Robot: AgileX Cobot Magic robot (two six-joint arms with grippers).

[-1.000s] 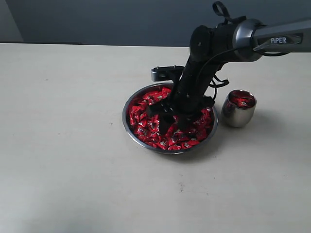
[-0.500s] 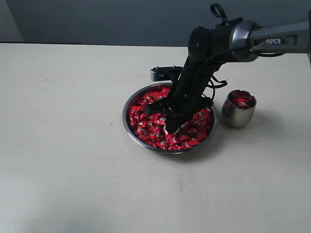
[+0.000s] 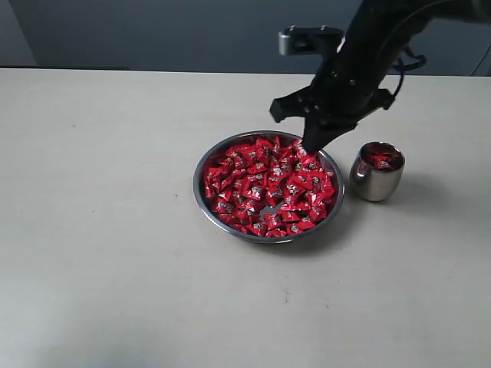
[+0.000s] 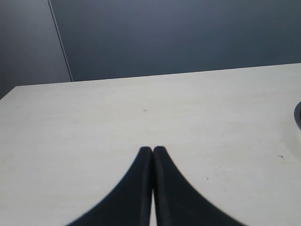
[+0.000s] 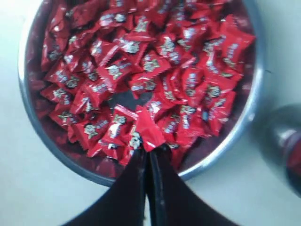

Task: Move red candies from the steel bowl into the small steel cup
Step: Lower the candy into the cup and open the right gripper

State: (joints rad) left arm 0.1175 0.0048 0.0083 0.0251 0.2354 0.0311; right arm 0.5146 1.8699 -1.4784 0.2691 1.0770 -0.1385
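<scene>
The steel bowl (image 3: 196, 186) sits mid-table, filled with red candies (image 3: 257, 184). Just right of it stands the small steel cup (image 3: 374, 181), with a few red candies (image 3: 381, 159) inside. My right gripper (image 3: 311, 146) hangs above the bowl's far right part, pointing down. In the right wrist view the gripper (image 5: 150, 149) is shut on one red candy (image 5: 149, 129) at its tips, over the bowl (image 5: 245, 126) and the heap (image 5: 141, 61); the cup (image 5: 284, 146) shows blurred at the edge. My left gripper (image 4: 153, 150) is shut and empty above bare table.
The pale table (image 3: 107, 253) spreads around the bowl and cup. A dark wall (image 3: 153, 31) runs behind the far edge. A sliver of the bowl's rim (image 4: 298, 117) shows in the left wrist view.
The right gripper closed among the candies in the bowl, then rose up and toward the cup side with one red candy pinched. A small bare gap is left in the heap.
</scene>
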